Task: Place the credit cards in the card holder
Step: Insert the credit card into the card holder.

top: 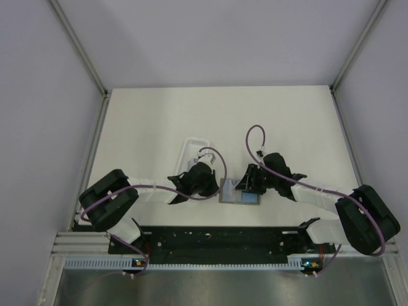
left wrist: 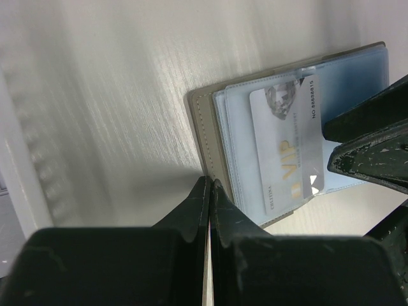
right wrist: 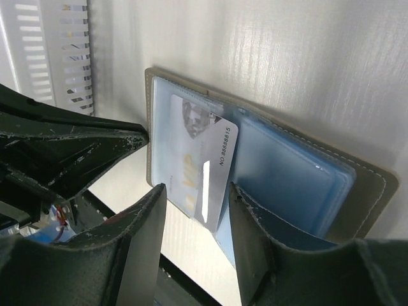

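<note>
The card holder lies open on the table between both arms, its bluish clear pockets facing up. One silvery credit card, printed "VIP", sits partly slid into the left pocket, and its lower corner sticks out. My right gripper is open, with its fingers on either side of that corner and not pinching it. My left gripper is shut, its tips resting at the holder's grey edge. The same card shows in the left wrist view. Other cards are in view in the white tray.
A long white tray stands just behind the left gripper. The slotted white cable duct runs along the near table edge. My right gripper's dark fingers reach over the holder from the right.
</note>
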`<action>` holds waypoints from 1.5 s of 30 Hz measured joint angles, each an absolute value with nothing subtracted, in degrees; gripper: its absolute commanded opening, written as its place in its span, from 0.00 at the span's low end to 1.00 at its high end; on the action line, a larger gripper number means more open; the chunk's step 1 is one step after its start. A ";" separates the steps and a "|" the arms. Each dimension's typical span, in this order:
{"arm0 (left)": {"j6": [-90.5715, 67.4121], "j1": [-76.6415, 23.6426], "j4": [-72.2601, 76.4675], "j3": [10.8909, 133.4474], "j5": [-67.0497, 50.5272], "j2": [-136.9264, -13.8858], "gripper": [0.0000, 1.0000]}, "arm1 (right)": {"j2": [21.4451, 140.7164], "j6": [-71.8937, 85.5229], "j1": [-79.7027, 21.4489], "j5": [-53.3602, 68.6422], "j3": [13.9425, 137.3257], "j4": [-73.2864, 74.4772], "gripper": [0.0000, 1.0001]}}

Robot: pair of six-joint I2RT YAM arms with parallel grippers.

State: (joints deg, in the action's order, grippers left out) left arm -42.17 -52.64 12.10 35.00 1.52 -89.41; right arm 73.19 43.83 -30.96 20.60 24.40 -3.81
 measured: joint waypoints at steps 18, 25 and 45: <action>-42.17 -52.66 12.75 34.68 1.13 -89.38 0.00 | 75.83 43.07 -34.50 18.22 26.41 -1.30 0.36; -42.19 -52.64 12.78 34.65 1.13 -89.38 0.00 | 78.15 43.03 -36.21 17.47 28.38 -1.23 0.37; -42.17 -52.60 12.78 34.63 1.30 -89.36 0.00 | 80.31 41.23 -39.16 13.72 32.58 2.87 0.41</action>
State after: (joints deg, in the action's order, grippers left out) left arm -42.17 -52.60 12.78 34.63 1.30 -89.36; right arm 80.31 41.23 -39.16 13.72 32.58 2.87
